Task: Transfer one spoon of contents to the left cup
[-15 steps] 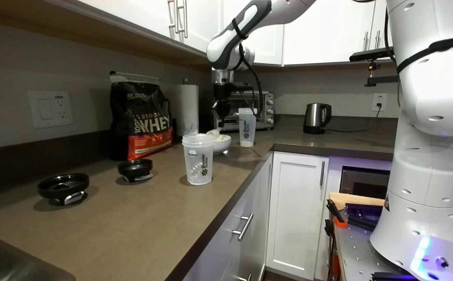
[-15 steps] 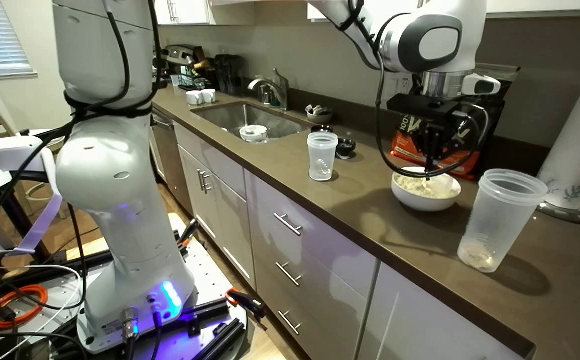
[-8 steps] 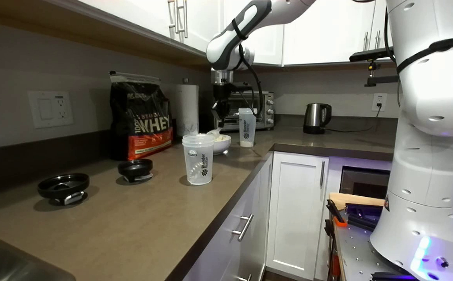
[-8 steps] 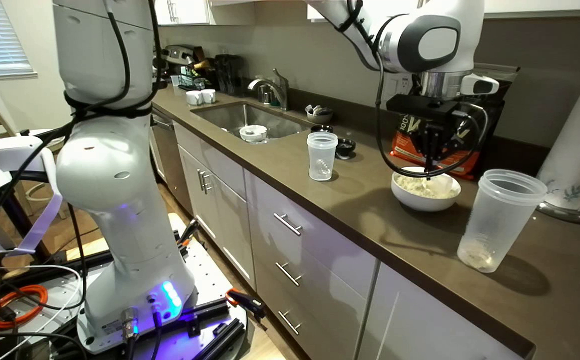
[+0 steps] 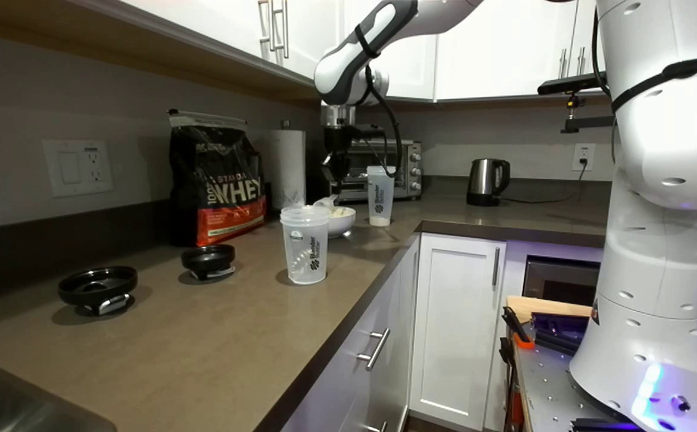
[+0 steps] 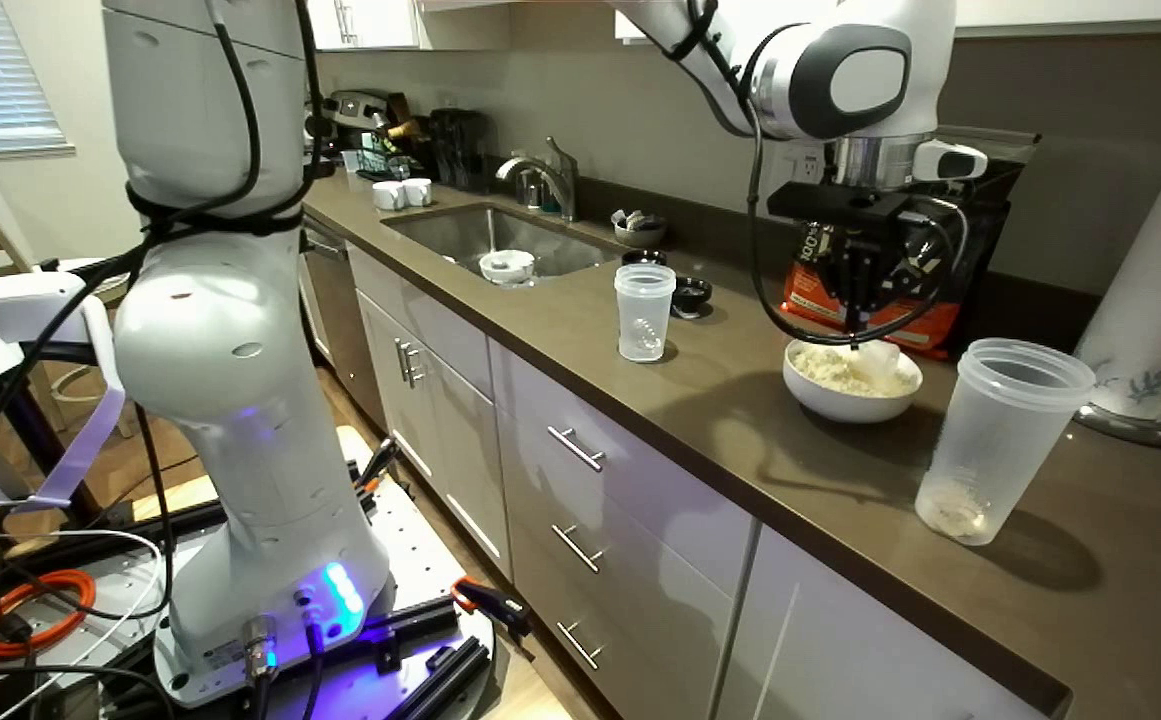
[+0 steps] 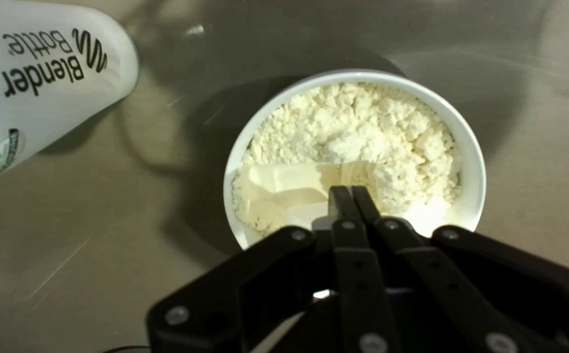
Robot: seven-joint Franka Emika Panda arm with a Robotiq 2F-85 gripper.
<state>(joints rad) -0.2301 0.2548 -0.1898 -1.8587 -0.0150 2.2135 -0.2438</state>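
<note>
The spoon is a pale whitish scoop, in the wrist view [image 7: 284, 186] and in both exterior views [image 5: 325, 202] [image 6: 878, 362]. My gripper [image 7: 352, 191] is shut on its short handle, its tips nearly touching; it also shows in both exterior views [image 5: 337, 187] [image 6: 854, 338]. The scoop hangs tilted at the white bowl [image 7: 478, 166] of pale powder [image 7: 353, 130]; whether it touches the powder is unclear. The left cup, white translucent, stands upright in both exterior views [image 5: 305, 246] [image 6: 644, 315], with a coil-like shape inside. It is out of the wrist view.
Another translucent cup [image 6: 1000, 450] with powder at its bottom stands close to the bowl; it also shows in the wrist view [image 7: 54, 83]. A whey bag [image 5: 219, 180], paper towel roll [image 5: 289, 168], two black lids [image 5: 207, 259] [image 5: 97, 285] and a kettle [image 5: 485, 180] stand on the counter.
The gripper and the spoon have shifted a little toward the left cup over the last half second. The bowl and both cups have not moved.
</note>
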